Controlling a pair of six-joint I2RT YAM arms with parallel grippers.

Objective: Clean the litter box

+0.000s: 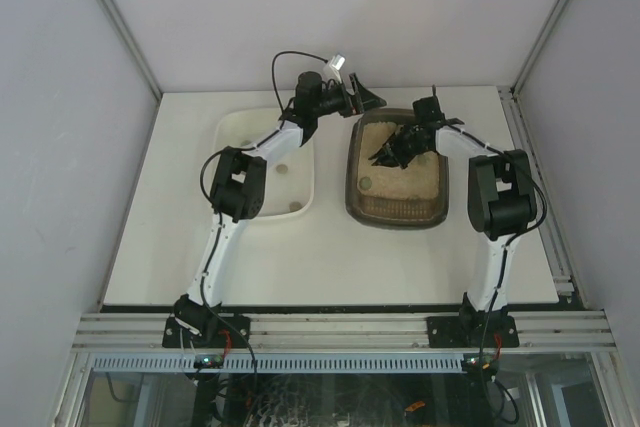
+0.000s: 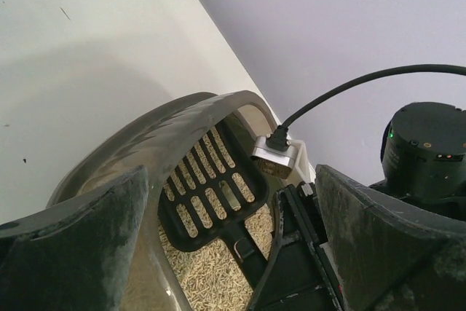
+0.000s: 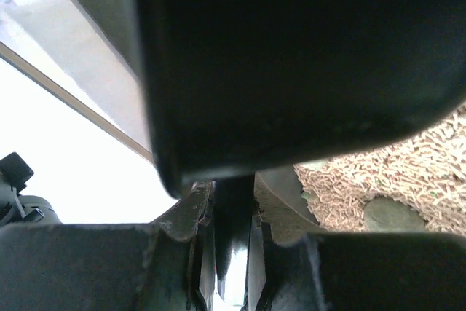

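The litter box (image 1: 356,192) is a dark brown tray of tan litter, right of centre. My right gripper (image 1: 408,142) is over its far half, shut on the handle of the black slotted scoop (image 1: 386,155). In the right wrist view the scoop (image 3: 291,56) fills the top, with its handle clamped between my fingers (image 3: 175,260). My left gripper (image 1: 366,99) is open at the box's far left corner. In the left wrist view its jaws (image 2: 229,267) stand wide apart astride the box rim (image 2: 145,143), and the scoop (image 2: 207,191) is held over the litter.
A white rectangular tub (image 1: 240,137) stands left of the litter box, under my left arm. A greenish lump (image 3: 389,214) lies in the litter, and another small one (image 1: 367,183) lies near the box's left side. Grey walls enclose the table.
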